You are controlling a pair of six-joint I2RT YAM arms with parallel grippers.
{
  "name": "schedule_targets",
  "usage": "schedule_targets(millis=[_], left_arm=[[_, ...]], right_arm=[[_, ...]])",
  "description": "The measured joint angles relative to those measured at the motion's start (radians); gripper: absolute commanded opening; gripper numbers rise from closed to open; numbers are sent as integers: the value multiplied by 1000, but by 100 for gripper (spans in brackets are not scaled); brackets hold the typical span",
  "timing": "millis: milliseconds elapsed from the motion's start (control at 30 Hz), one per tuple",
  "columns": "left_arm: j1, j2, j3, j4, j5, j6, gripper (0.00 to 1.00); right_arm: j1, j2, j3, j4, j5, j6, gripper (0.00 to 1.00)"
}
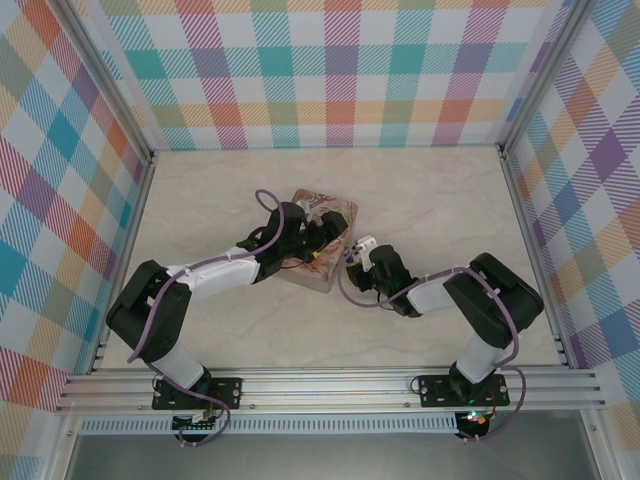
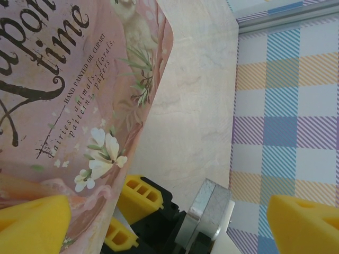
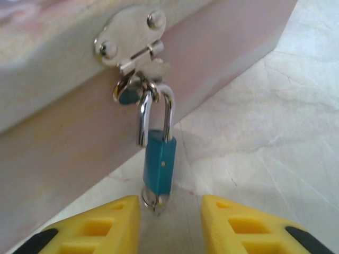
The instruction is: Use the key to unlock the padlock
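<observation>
Right gripper (image 3: 169,222) here, yellow fingertips parted and clutching nothing. Dead ahead at twelve o'clock hangs the tiny blue-bodied padlock with silvery shackle (image 3: 159,164), looped through the silver hasp (image 3: 130,39) on the pink illustrated rectangular tin (image 3: 63,143). A small metal ring (image 3: 154,202) dangles beneath it, just above the gap between the tips. Left gripper (image 2: 167,211) gapes wide at the tin's lid, holding nothing.

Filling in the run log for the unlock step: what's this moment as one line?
left gripper open at tin | right gripper open, fingers flanking key | key at padlock underside | padlock hanging from tin's hasp
</observation>
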Motion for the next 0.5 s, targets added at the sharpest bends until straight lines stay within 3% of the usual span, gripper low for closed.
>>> schedule_targets(millis=[167, 300, 500], left_arm=[[0, -5, 0, -8, -2, 0, 96], [0, -11, 0, -24, -2, 0, 96], [0, -11, 0, -24, -2, 0, 96]], right_arm=[[-3, -57, -48, -2, -23, -7, 42], [-13, -60, -79, 16, -41, -6, 37], [-101, -14, -80, 81, -196, 37, 34]])
